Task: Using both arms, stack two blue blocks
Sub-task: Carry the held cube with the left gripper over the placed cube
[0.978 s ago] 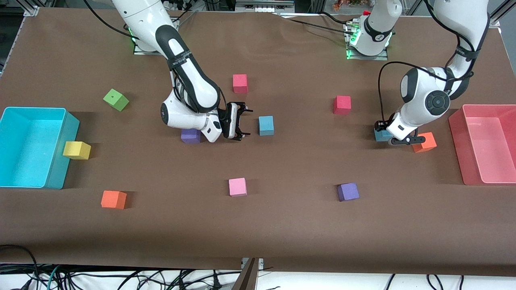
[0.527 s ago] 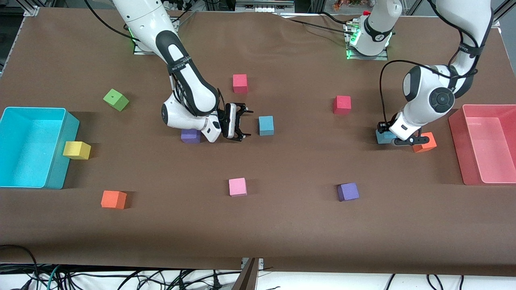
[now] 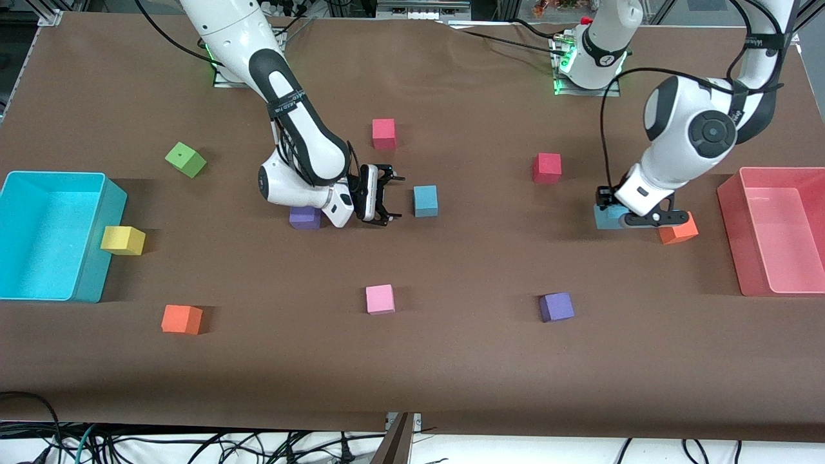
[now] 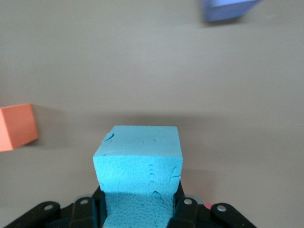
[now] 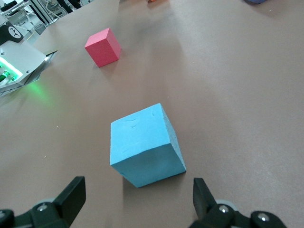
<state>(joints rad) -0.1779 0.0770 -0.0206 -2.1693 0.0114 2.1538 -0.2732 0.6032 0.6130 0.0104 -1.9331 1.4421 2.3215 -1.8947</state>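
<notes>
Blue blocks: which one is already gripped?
The blue block beside the orange block, toward the left arm's end: the left gripper is shut on it. The other blue block sits free on the table, the open right gripper beside it.

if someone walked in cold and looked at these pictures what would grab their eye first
Probably the left pincer, shut on a blue block and raising it well above the table beside an orange cube, near the pink bin. Next, the right pincer hangs open, low over the table, aimed at the other blue block in the middle. Bright cubes scattered over the brown table fill out the scene.
</notes>
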